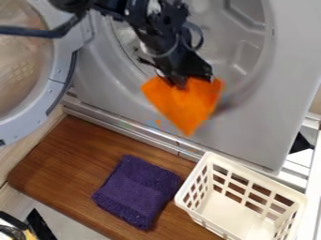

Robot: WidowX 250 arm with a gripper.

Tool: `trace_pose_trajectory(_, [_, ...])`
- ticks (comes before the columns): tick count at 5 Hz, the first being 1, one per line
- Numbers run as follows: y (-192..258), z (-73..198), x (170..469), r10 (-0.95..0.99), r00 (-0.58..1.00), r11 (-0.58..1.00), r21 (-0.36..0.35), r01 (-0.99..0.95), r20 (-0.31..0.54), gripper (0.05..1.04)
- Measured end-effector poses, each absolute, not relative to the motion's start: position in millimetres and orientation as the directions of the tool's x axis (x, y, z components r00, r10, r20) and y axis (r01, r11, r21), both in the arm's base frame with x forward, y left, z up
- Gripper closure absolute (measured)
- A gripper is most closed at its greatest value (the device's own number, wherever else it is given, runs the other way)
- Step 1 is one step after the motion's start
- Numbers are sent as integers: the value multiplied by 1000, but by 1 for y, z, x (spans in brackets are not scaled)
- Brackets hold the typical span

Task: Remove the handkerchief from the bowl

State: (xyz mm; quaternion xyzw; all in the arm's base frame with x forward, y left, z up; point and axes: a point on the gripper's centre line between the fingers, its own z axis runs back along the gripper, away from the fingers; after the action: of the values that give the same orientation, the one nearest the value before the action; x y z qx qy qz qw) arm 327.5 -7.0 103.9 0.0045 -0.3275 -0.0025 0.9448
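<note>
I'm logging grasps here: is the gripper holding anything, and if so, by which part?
The gripper holds the orange cloth near the middle of its upper edge, with a corner hanging down.

Towel [134, 192]: on my worktop [69, 159], left of the basket [257, 176]
Washing machine [251, 126]: behind both
Door [59, 72]: left of the drum [213, 33]
Handkerchief [188, 103]: in my tool [182, 84]

Orange handkerchief [186, 104], hanging from gripper [183, 83], pointed end down, before laundry machine [251, 126]

The claw [182, 80] holds an orange cloth [186, 104] above the floor
</note>
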Motion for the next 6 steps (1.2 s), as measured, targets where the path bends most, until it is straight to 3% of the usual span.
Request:
trace_pose_trajectory(3, [33, 104, 386, 7, 724, 998, 45, -52, 689, 992])
trace_pose_trajectory(5, [44, 79, 408, 39, 758, 997, 20, -68, 651, 958])
trace_pose_trajectory(6, [40, 68, 412, 51, 787, 998, -6, -60, 615, 762])
